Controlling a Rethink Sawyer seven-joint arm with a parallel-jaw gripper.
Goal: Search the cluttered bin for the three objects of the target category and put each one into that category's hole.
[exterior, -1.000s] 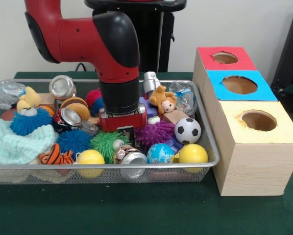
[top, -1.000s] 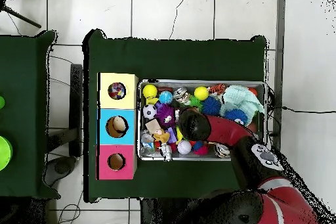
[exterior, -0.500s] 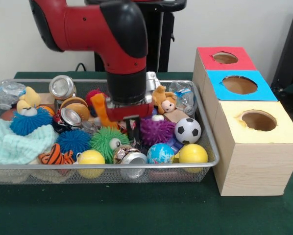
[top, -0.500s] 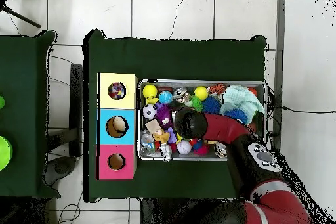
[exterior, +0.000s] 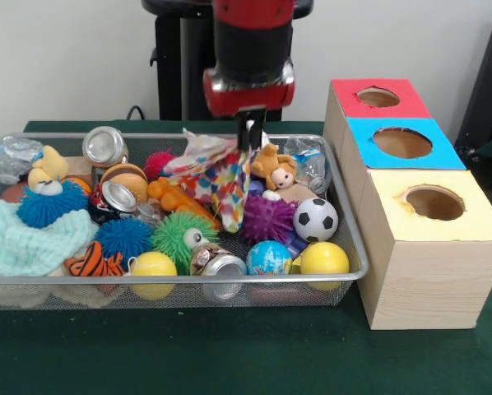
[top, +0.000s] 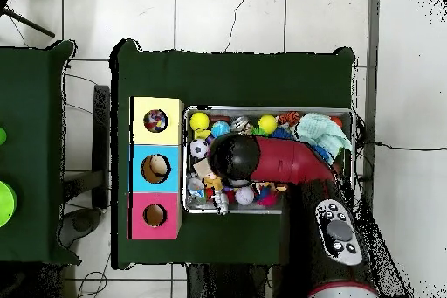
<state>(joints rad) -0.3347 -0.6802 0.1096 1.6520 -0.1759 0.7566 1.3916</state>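
My gripper (exterior: 250, 136) hangs above the middle of the wire bin (exterior: 172, 281), shut on a corner of a multicoloured patterned cloth (exterior: 217, 177). The cloth droops from the fingers, and its lower end rests among the toys. Under it lie a purple spiky ball (exterior: 269, 218), a green spiky ball (exterior: 178, 234) and an orange toy (exterior: 170, 197). Beside the bin stand three boxes with holes: red (exterior: 378, 97), blue (exterior: 402, 141) and yellow (exterior: 433, 202). In the overhead view the arm (top: 262, 159) covers the gripper and the bin's middle.
The bin also holds a soccer ball (exterior: 315, 219), yellow balls (exterior: 324, 257), a globe ball (exterior: 269, 257), cans (exterior: 106, 146), a plush dog (exterior: 275, 167) and a mint knitted cloth (exterior: 24, 239). From overhead the boxes (top: 155, 168) line the bin's left side.
The gripper has risen out of the toys and shifted toward the boxes, pulling the patterned cloth up with it. The cloth was hidden under the arm before.
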